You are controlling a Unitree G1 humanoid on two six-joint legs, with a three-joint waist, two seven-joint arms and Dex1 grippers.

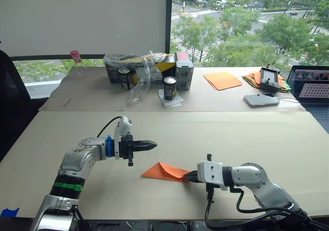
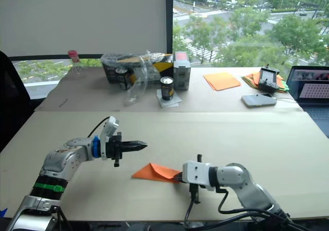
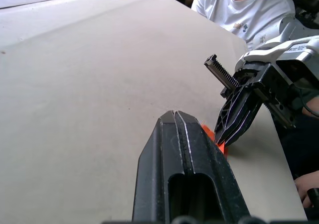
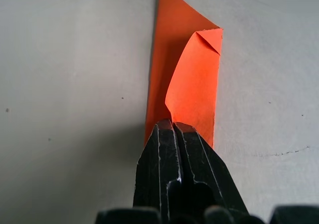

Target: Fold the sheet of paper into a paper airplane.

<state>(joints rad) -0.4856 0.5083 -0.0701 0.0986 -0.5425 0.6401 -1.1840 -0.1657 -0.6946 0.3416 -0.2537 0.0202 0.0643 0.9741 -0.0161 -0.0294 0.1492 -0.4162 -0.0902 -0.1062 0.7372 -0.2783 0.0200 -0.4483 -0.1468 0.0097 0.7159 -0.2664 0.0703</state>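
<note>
While the right gripper (image 1: 191,176) lies low on the near table (image 1: 267,138), at about five o'clock in the head view, its jaws are pinched together on the near edge of the sheet of paper (image 1: 163,171). That bright orange paper lies folded into a pointed wedge, its tip aimed toward nine o'clock. Seen from the right wrist, one flap (image 4: 197,84) curls up off the layer beneath, with a small folded corner at its far end.

Just beyond the paper, toward ten o'clock from it, the left gripper (image 1: 150,146) hangs above the table with its jaws closed on nothing, pointing toward three o'clock. It stands apart from the paper, not touching it. In the left wrist view a person in a white shirt (image 3: 246,7) sits past the table's edge.

Farther back, a second table holds clutter. At twelve o'clock stands a dark can (image 1: 170,88) on a small pad, with another can (image 1: 124,78), a crumpled clear bag (image 1: 141,77) and a grey box (image 1: 184,70) behind it. A bottle with a pink cap (image 1: 76,61) stands at eleven o'clock. Toward one o'clock lie paler orange sheets (image 1: 222,80), then a multicoloured paper pile (image 1: 253,79) under a black device (image 1: 270,78), a phone (image 1: 261,99), and a laptop (image 1: 312,85) at two o'clock.
</note>
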